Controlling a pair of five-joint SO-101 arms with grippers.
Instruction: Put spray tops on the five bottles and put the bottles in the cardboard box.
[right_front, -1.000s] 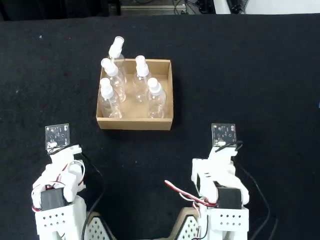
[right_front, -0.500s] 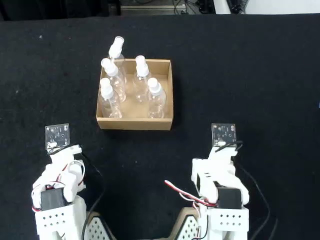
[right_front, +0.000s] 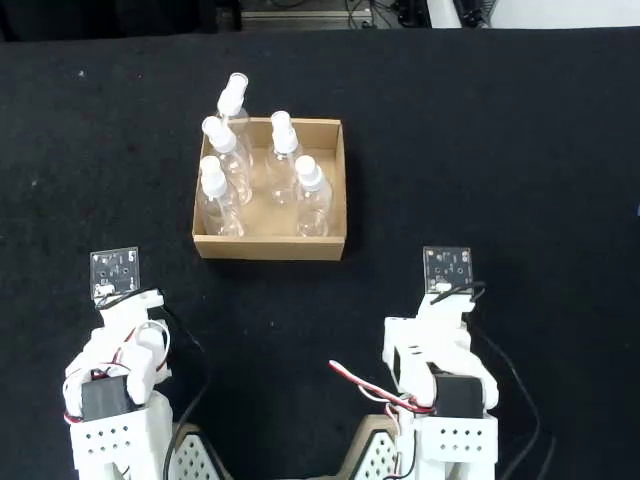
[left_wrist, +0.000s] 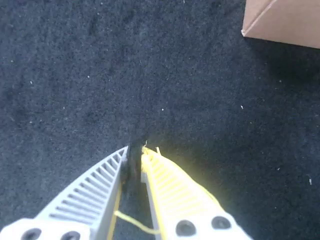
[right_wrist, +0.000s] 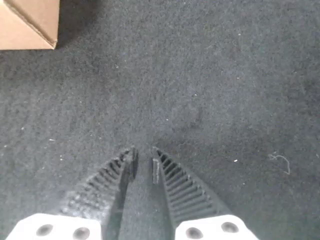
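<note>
Black cloth surface (right_front: 500, 150): is spreading across the whole high view, carrying all items listed.

Cardboard box (right_front: 270, 246): is sitting open-topped in the upper left-centre of the high view, well apart from both arms. One corner of it is showing at the upper right of the left wrist view and another at the upper left of the right wrist view.

Clear spray bottles (right_front: 313, 200), five: are standing upright in the box, each wearing a white spray top (right_front: 309, 170). Three are lining the left side and two the right side. The rearmost left bottle (right_front: 235, 110) is rising past the far rim in the picture.

Left arm (right_front: 115, 370): is sitting folded at the lower left of the high view.

Left tool (left_wrist: 134, 149): is hanging closed over bare cloth, fingers nearly meeting at the tips, gripping nothing.

Right arm (right_front: 440, 360): is sitting folded at the lower right-centre of the high view.

Right tool (right_wrist: 143, 150): is hanging closed over bare cloth, a thin slit showing between the fingertips, gripping nothing.
</note>
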